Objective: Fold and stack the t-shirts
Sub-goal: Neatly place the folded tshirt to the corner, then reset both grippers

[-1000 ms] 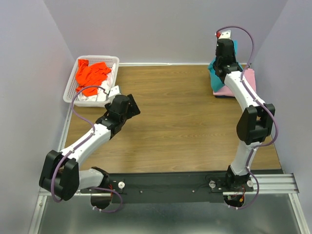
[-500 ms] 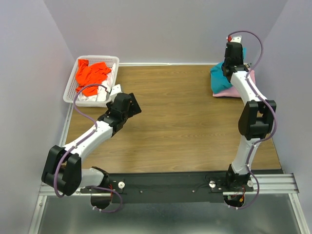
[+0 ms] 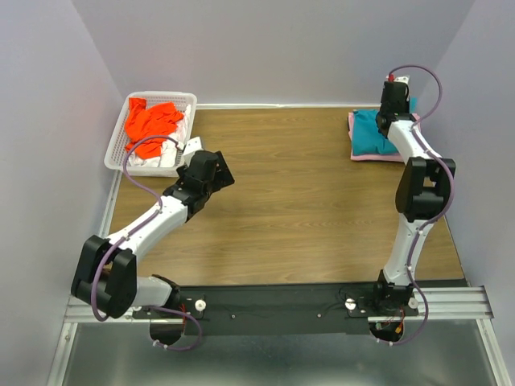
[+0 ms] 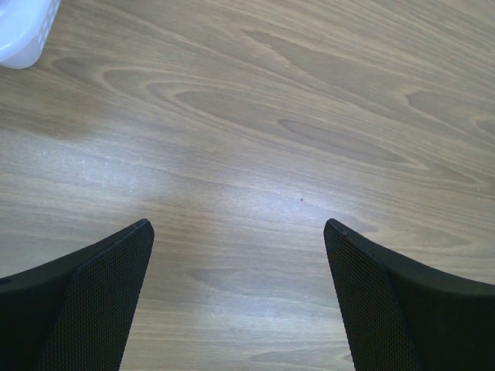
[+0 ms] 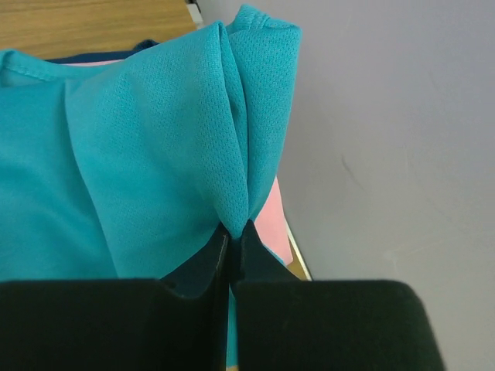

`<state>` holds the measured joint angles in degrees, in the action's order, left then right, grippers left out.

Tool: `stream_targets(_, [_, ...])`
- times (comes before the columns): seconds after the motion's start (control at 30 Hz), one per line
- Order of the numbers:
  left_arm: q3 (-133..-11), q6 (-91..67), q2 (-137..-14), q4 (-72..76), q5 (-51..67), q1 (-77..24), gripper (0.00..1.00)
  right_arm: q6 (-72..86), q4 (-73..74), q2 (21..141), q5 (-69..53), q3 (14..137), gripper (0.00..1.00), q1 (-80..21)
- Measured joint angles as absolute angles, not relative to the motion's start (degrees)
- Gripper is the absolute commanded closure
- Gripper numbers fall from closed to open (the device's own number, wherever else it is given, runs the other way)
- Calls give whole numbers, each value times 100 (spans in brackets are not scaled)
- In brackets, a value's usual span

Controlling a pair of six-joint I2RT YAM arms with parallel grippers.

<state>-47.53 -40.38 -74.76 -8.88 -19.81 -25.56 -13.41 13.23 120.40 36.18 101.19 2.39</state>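
Observation:
A teal t-shirt (image 3: 372,133) lies spread over a pink t-shirt (image 3: 378,157) at the table's far right corner. My right gripper (image 5: 232,232) is shut on a bunched fold of the teal t-shirt (image 5: 139,154) at its far right edge, next to the wall, with a strip of pink t-shirt (image 5: 272,212) showing underneath. An orange-red t-shirt (image 3: 151,122) lies crumpled on a white t-shirt (image 3: 154,161) in the basket (image 3: 161,95). My left gripper (image 4: 238,226) stands open over bare wood, near the basket, with nothing between its fingers.
The white lattice basket sits at the far left corner; its corner (image 4: 23,31) shows in the left wrist view. Grey walls close in the table at the back and both sides. Wooden tabletop (image 3: 290,193) lies between the two arms.
My right gripper has carried the teal t-shirt right and down, from hanging bunched to lying spread over the pink one. The left arm has shifted only slightly.

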Motion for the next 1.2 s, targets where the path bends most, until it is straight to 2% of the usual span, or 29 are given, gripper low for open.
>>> stream_targets(0.1, [-4810, -4036, -7564, -941, -1981, -2556, 2, -1286, 1337, 12114, 3621, 10121, 54, 307])
stream_targets(0.2, [-4866, -4036, -7629, -950, -1984, -2556, 2, -1194, 1352, 12208, 3675, 10171, 5, 351])
stream_targets(0.23, [-4886, -4036, -7638, -956, -1984, -2556, 2, -1190, 1350, 12234, 3701, 10189, 0, 351])
stream_targets(0.73, [-5002, -4010, -7612, -965, -1984, -2556, 2, -731, 1673, 12038, 3780, 10254, 0, 349])
stream_targets(0.93, [-4901, -3900, -6954, -941, -1981, -2556, 2, 89, 1739, 10514, 2714, 9478, 0, 349])
stream_targets(1.2, [-4501, -3708, -6095, -829, -1885, -2556, 2, 1166, 1468, 8523, 1278, 7745, 0, 189])
